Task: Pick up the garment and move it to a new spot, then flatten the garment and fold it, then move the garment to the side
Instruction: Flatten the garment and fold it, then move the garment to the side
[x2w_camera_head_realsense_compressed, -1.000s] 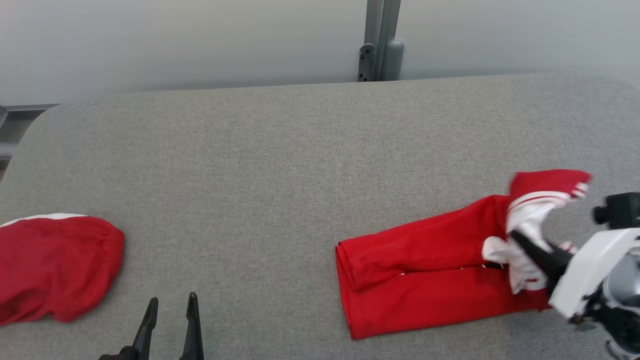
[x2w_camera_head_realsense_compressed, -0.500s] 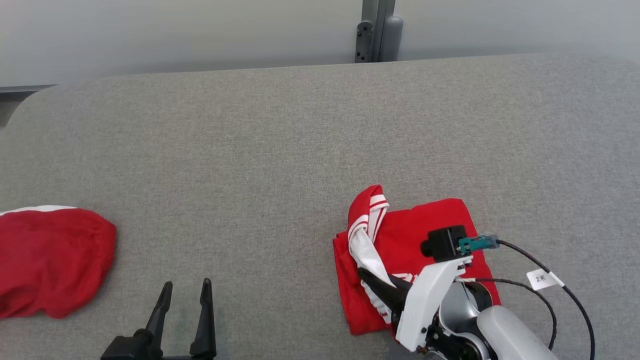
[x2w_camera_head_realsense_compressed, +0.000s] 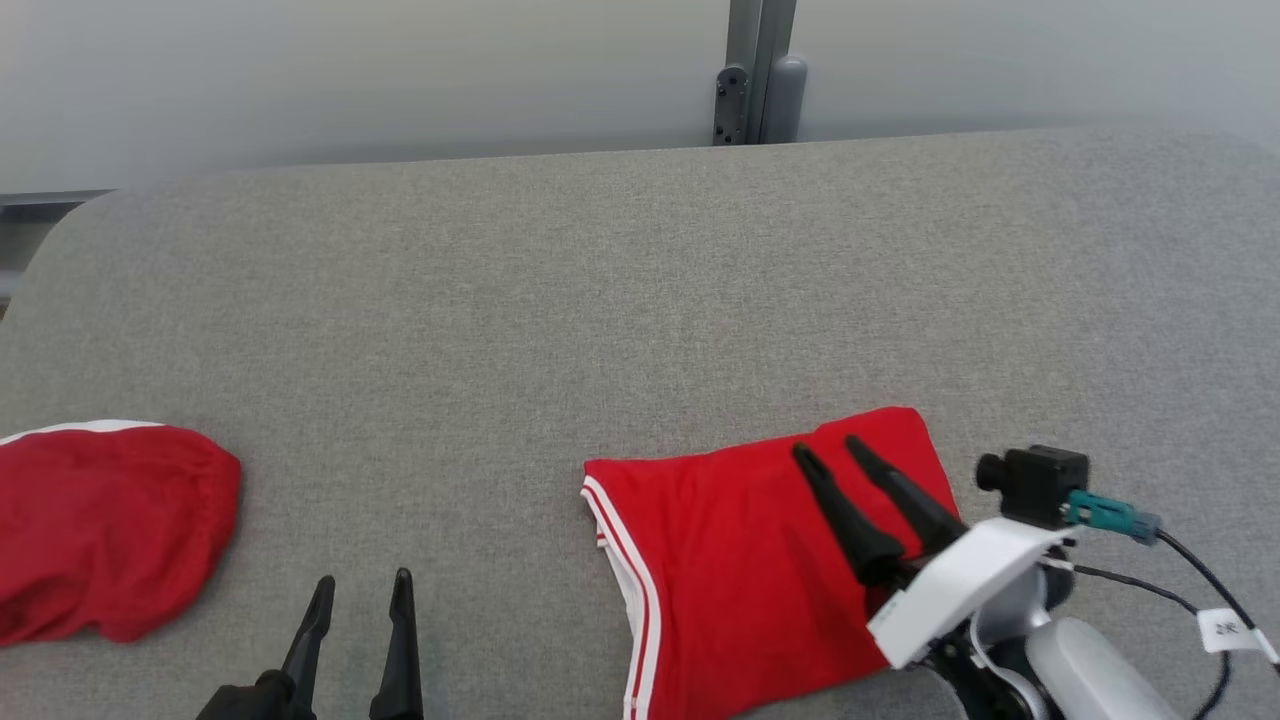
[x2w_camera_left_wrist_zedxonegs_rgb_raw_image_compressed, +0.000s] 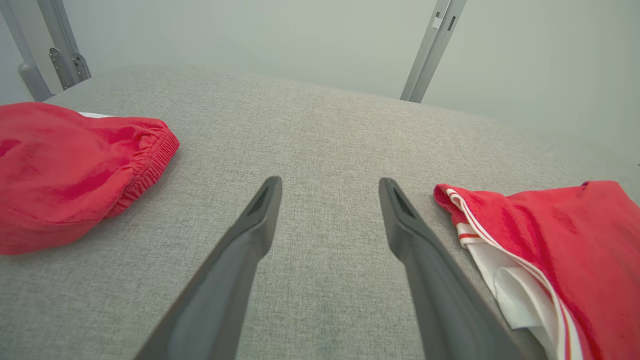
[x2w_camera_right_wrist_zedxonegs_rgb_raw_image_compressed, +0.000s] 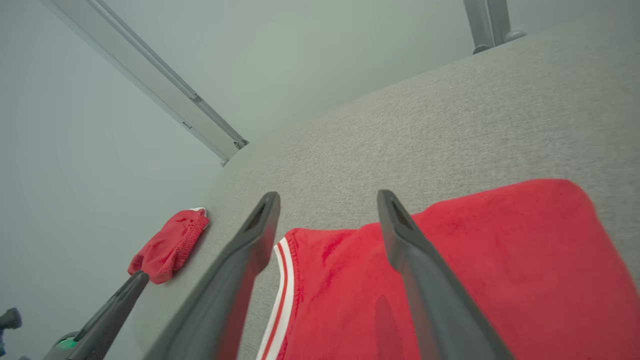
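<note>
On 1 grey table (x2w_camera_head_realsense_compressed: 500, 300) — 2 red garments (x2w_camera_head_realsense_compressed: 740, 570) (x2w_camera_head_realsense_compressed: 110, 530) and 2 grippers (x2w_camera_head_realsense_compressed: 363, 577) (x2w_camera_head_realsense_compressed: 826, 446).

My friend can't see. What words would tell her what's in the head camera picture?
A folded red garment with white stripes lies on a grey table, and the right end effector is over it, open and holding nothing. A second red garment sits at the left edge, with the open left end effector near the bottom.

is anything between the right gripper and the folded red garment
Nothing visible. The right gripper is open right over the folded red garment; the other red garment lies far to its left on the table.
</note>
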